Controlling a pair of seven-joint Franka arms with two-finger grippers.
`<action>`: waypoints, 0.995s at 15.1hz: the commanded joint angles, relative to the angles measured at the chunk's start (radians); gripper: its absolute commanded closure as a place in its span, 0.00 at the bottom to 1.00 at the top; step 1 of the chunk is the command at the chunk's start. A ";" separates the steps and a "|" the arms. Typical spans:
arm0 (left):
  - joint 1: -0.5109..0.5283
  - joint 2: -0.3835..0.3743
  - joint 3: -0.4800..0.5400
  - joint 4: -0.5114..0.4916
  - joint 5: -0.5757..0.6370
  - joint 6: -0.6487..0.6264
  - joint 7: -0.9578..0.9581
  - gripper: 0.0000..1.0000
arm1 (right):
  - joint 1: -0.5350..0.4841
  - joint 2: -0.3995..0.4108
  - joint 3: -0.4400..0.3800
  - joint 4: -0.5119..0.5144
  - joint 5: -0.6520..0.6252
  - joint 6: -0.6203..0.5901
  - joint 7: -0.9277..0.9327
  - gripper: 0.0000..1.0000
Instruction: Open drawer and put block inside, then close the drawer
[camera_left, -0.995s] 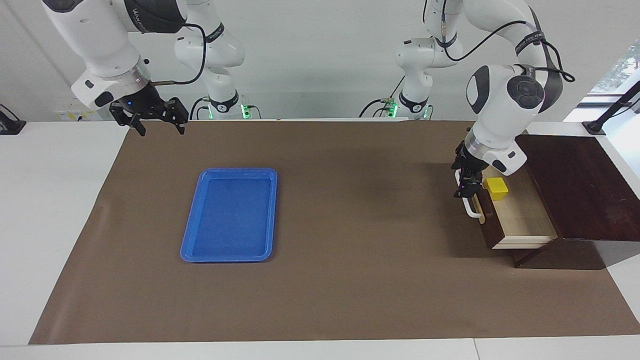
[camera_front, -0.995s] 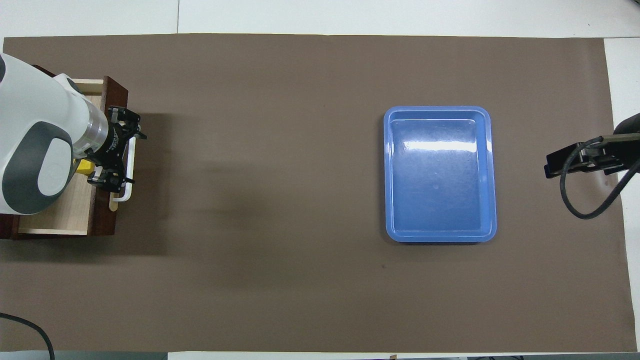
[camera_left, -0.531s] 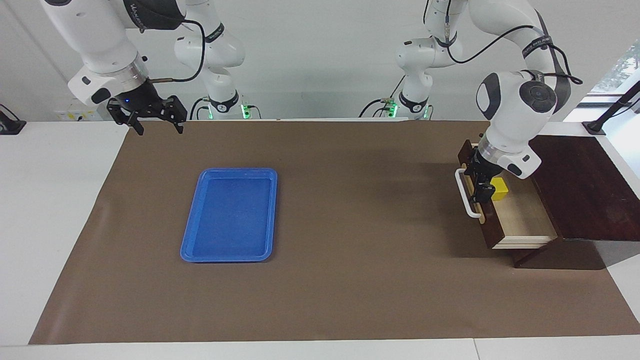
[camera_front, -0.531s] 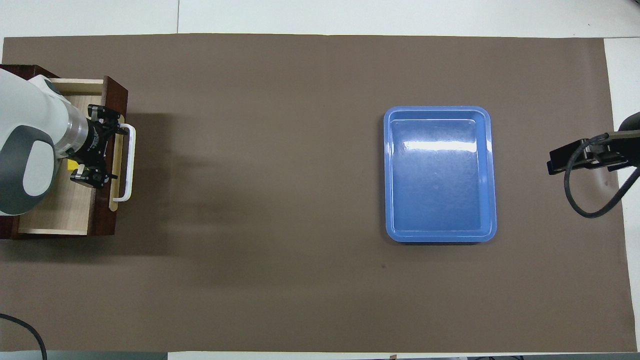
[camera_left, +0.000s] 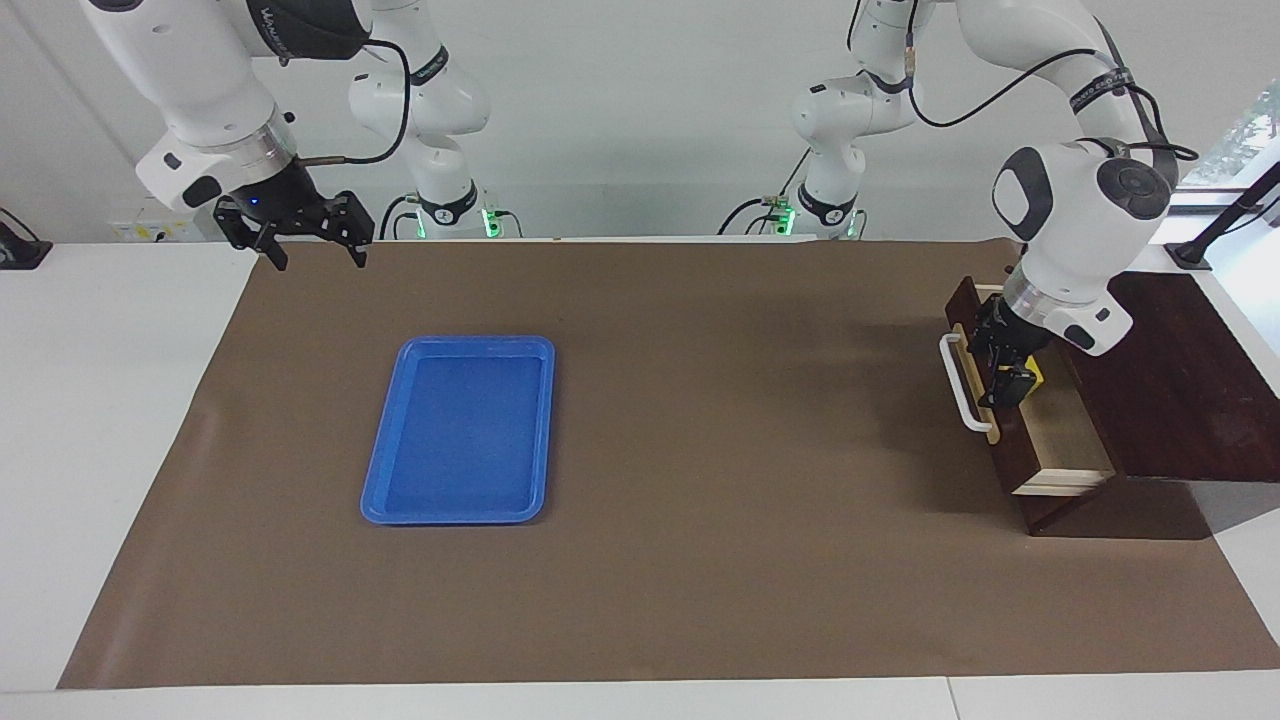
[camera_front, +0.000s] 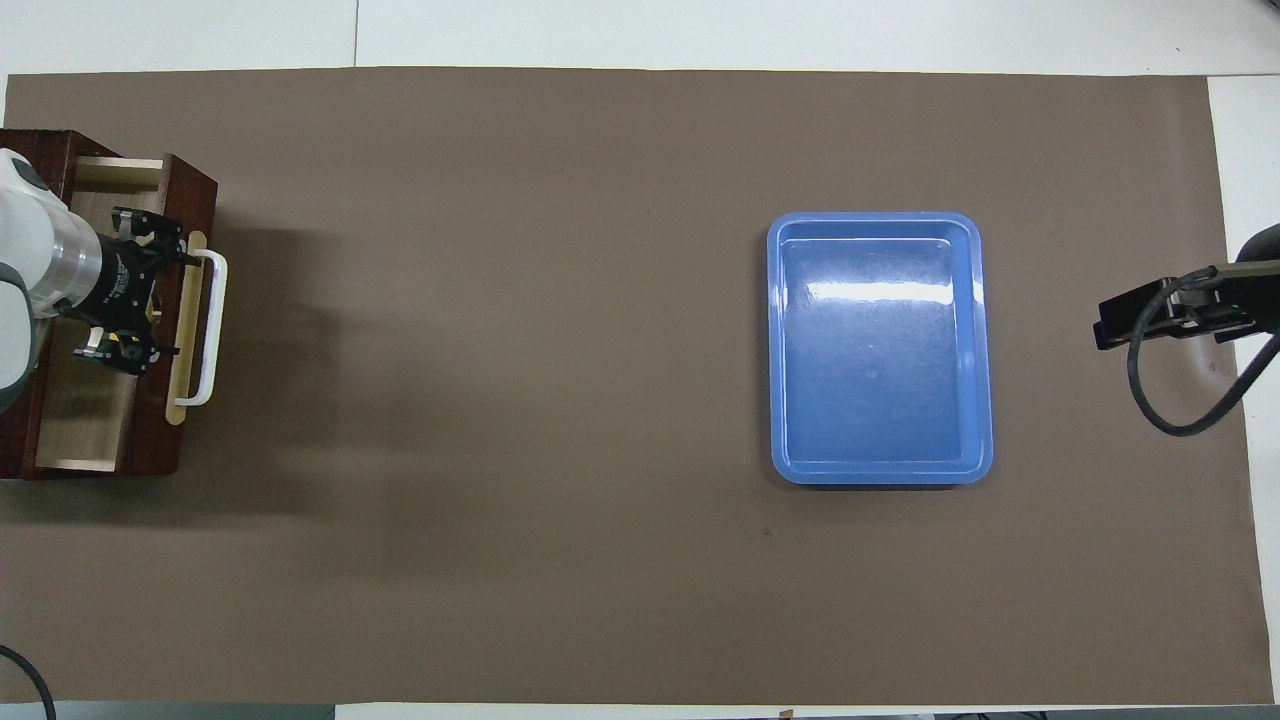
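Observation:
The dark wooden drawer (camera_left: 1022, 460) is partly open at the left arm's end of the table, its white bar handle (camera_left: 962, 385) facing the table's middle. It also shows in the overhead view (camera_front: 150, 440). My left gripper (camera_left: 1000, 368) is low at the top edge of the drawer's front panel, just inside the handle, fingers apart and holding nothing. It also shows in the overhead view (camera_front: 170, 304). Only a sliver of the yellow block (camera_left: 1036, 376) shows inside the drawer beside the gripper; in the overhead view it is hidden. My right gripper (camera_left: 320, 256) waits open and empty, raised above the mat's corner near its own base.
The dark wooden box (camera_left: 1180, 390) holds the drawer. A flat blue tray (camera_left: 546, 430) lies empty on the brown mat toward the right arm's end, and shows in the overhead view (camera_front: 985, 350).
My left gripper has moved toward the box and the drawer has slid partway in with it. More of the yellow block is now covered. The right arm has barely moved.

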 joint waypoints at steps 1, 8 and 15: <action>0.075 -0.009 0.001 -0.002 0.023 0.032 0.104 0.00 | -0.015 0.003 0.010 0.006 -0.003 -0.009 0.006 0.00; 0.188 0.007 0.002 0.033 0.063 0.029 0.211 0.00 | -0.015 0.003 0.008 0.006 -0.004 -0.007 0.007 0.00; 0.073 -0.029 -0.008 0.038 0.053 0.006 0.202 0.00 | -0.015 -0.003 0.008 -0.003 -0.004 -0.003 0.015 0.00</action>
